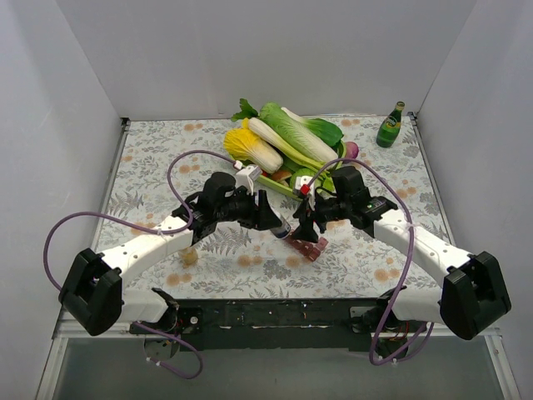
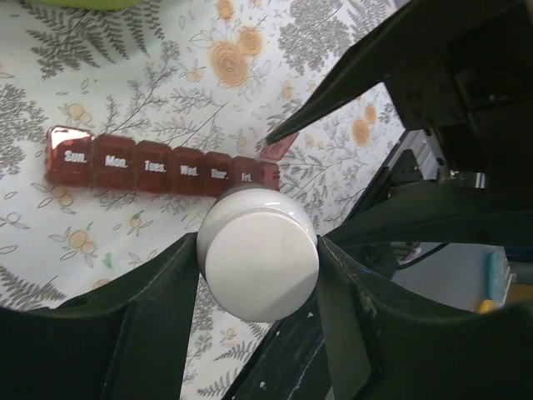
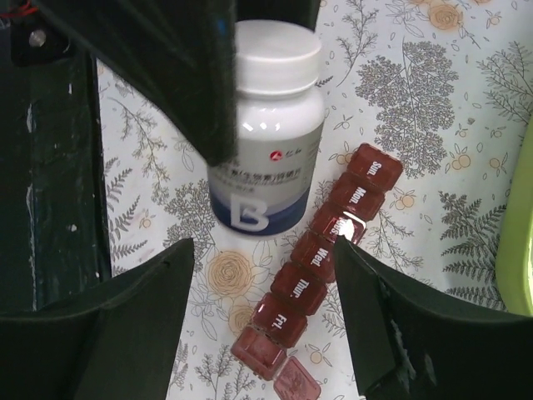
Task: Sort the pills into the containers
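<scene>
Your left gripper (image 2: 258, 250) is clamped on the white-capped bottle (image 3: 271, 150), one finger pressed to each side of it just below the cap. The bottle is held in the air, well higher than the dark red pill organiser (image 2: 158, 167). Your right gripper (image 3: 262, 246) is spread wide and holds nothing. It hangs over the organiser, and in the right wrist view the Wed-to-Fri stretch shows between its fingers (image 3: 133, 317). The organiser lies flat on the bench between the two grippers. Its lids marked Sun through Fri are down, and the lid at the end past Fri looks flipped open. Beyond the organiser, away from the arm bases, lies the green tray (image 3: 520, 208) heaped with vegetables (image 1: 283, 142). Farther beyond the organiser, a green glass bottle (image 1: 389, 125) stands upright near the back right corner
</scene>
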